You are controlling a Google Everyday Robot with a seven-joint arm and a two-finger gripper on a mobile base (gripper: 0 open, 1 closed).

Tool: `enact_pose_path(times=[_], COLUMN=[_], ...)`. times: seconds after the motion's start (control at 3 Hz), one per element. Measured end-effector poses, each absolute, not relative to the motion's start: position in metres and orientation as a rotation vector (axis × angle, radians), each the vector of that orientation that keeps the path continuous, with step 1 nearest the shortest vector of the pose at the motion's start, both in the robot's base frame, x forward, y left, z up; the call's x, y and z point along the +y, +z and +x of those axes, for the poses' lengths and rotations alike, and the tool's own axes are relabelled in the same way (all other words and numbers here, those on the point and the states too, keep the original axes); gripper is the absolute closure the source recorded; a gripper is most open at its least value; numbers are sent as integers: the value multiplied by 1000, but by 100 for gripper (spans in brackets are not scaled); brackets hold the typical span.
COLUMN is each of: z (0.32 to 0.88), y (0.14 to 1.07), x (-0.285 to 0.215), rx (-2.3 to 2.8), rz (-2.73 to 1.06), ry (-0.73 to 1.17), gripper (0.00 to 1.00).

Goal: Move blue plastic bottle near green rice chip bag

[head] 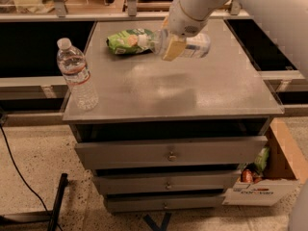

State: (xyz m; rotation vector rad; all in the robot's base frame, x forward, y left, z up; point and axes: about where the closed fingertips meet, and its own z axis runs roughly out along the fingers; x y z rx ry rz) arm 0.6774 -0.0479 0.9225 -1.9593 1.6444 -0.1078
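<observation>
The blue plastic bottle point(190, 45) lies on its side in my gripper point(173, 46), held a little above the grey cabinet top point(192, 90) with its white cap pointing left. The gripper is shut on the bottle's middle, and a tan finger point(174, 47) shows across it. The green rice chip bag point(127, 40) lies flat at the back of the top, just left of the bottle's cap, partly covered by it in the camera view.
A taller ribbed water bottle point(77, 76) with a red-banded label stands upright at the front left corner. Drawers point(168, 153) are below the top. A cardboard box point(269, 177) of items sits on the floor at the right. A black cable point(19, 177) runs at left.
</observation>
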Motion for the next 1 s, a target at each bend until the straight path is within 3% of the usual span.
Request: enact_pose_path(times=[0.67,1.0], z=[717,730], y=[910,904], x=[-5,11], rx=[1509,1484], rz=[-1953,-1942], ry=[-78,-77], gripper=[100,82])
